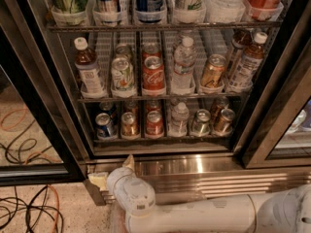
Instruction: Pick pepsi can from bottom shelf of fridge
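Observation:
The pepsi can (104,125), blue with a silver top, stands at the far left of the bottom shelf (165,139) in the fridge (272,106). To its right on the same shelf stand a gold-brown can (129,124), a red Coca-Cola can (154,123), a water bottle (180,119) and two more cans. My gripper (113,171) is low, in front of the steel base below the shelf, slightly right of the pepsi can's lane. Its two tan fingertips (99,180) stand apart and hold nothing. The white arm (204,216) runs in from the lower right.
The middle rack holds bottles and cans, among them a Coca-Cola can (153,74). The top rack holds tall cans and bottles. The black door frame (43,106) stands at left, another at right. Cables (24,152) lie on the floor at left. The steel slatted base (204,171) is under the shelves.

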